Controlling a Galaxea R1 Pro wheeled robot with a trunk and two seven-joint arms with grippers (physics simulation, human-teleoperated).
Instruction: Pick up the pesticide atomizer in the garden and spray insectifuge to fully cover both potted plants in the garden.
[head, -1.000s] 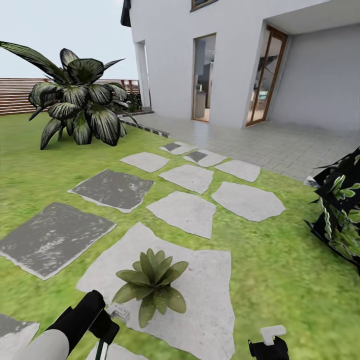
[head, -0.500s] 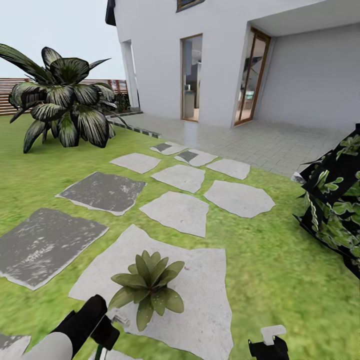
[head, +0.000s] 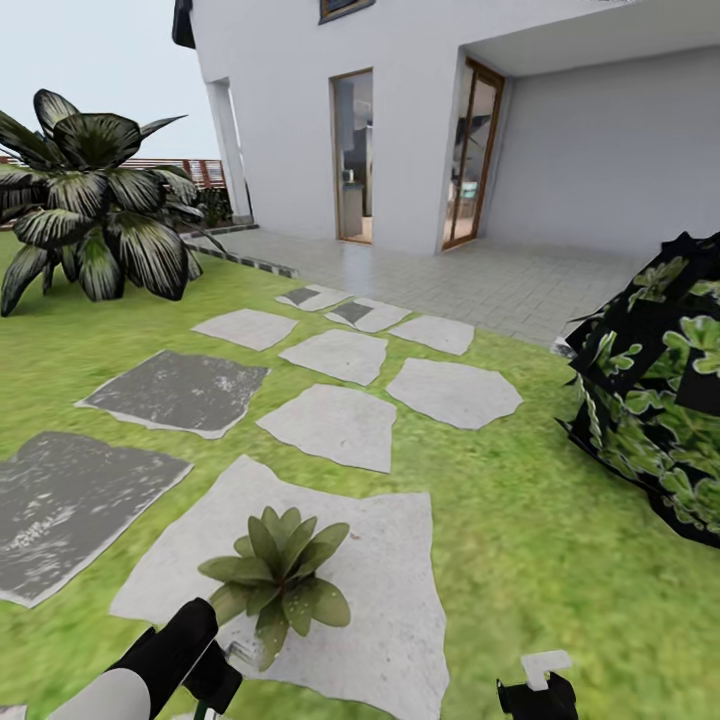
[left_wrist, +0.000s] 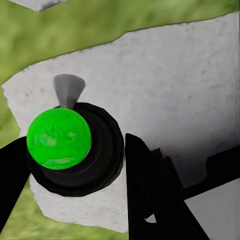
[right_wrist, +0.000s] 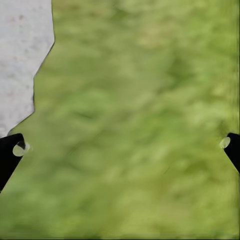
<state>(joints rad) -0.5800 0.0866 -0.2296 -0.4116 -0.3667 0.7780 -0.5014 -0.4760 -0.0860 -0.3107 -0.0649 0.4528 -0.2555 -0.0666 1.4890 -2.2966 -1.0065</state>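
Leftward across the head view slide the house, the palm and the stepping stones, and the boxy shrub (head: 655, 385) shows more of itself at the right: the camera has turned, the things have not moved. One potted plant (head: 275, 578) sits on the large pale stepping stone (head: 370, 590), near that stone's nearer left edge, with bare stone to its right and open lawn (head: 540, 540) beyond up to the shrub. About ten flat stones lie in the grass towards the paved terrace (head: 470, 280).

In the left wrist view the left gripper (left_wrist: 75, 165) clasps the pesticide atomizer (left_wrist: 75, 150) between its black fingers (left_wrist: 150, 195), the bright green mark towards the camera, a grey tip poking out above the stone. In the head view the bottle is mostly hidden behind the left arm (head: 150, 665).

The right gripper (right_wrist: 120, 145) hangs over blurred grass, jaws spread wide and holding nothing, both cut off at the picture's edges.

One striped palm (head: 95, 205) stands far left, cut by the frame.
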